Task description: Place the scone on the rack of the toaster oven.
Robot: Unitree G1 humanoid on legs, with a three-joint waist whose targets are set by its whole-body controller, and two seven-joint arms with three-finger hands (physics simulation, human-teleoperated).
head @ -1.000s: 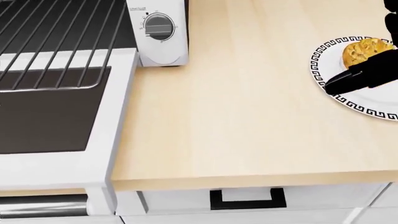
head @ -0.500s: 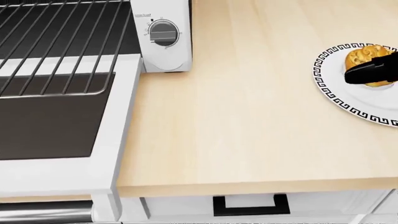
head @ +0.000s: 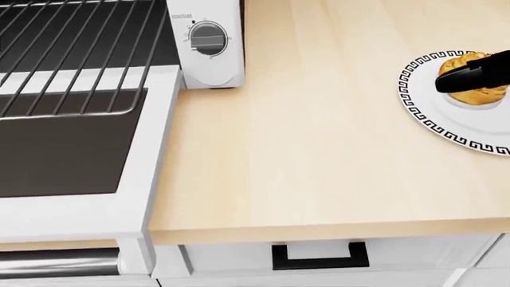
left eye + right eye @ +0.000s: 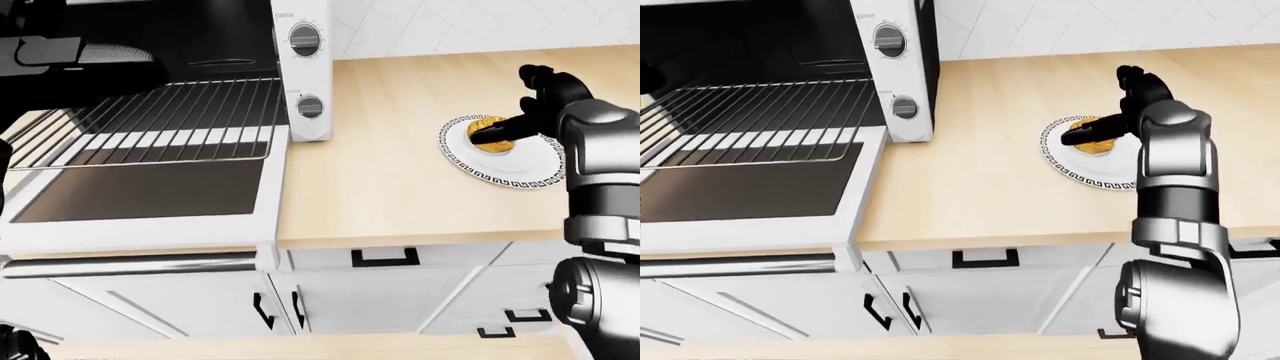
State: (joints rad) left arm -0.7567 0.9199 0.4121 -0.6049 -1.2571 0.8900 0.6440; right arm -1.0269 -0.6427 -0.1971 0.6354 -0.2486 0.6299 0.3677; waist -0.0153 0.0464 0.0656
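Scone [image 3: 476, 84]: golden, sitting on a white plate [image 4: 505, 174] with a black key-pattern rim, at the right side of the pale wooden counter [image 3: 318, 167]. Well apart from the toaster oven [image 4: 300, 71], which stands at the left of each view.

Right hand [image 4: 520, 112]: black, reaching onto the plate from the right. One dark finger [image 3: 466, 76] lying across the top of the scone in the head view, touching it. In the eye views, other fingers raised above and beyond the scone, spread rather than curled. No closed grip visible around the scone; hand reads as open, resting against it. Black forearm [image 4: 1172, 161] rising from the bottom right of the right-eye view.

Left hand: not clearly seen; only a dark shape [image 4: 75, 56] at the upper left of the left-eye view, state impossible to tell.

Toaster oven: white, door [image 4: 150, 199] folded down flat toward the viewer, dark glass panel facing up. Wire rack [image 4: 760, 120] pulled partway out over the door, bare. Two round dials [image 4: 305, 37] stacked on the right-hand control panel.

Below the counter edge: white drawer and cabinet fronts [image 4: 980, 296] with black square handles [image 3: 318, 256].
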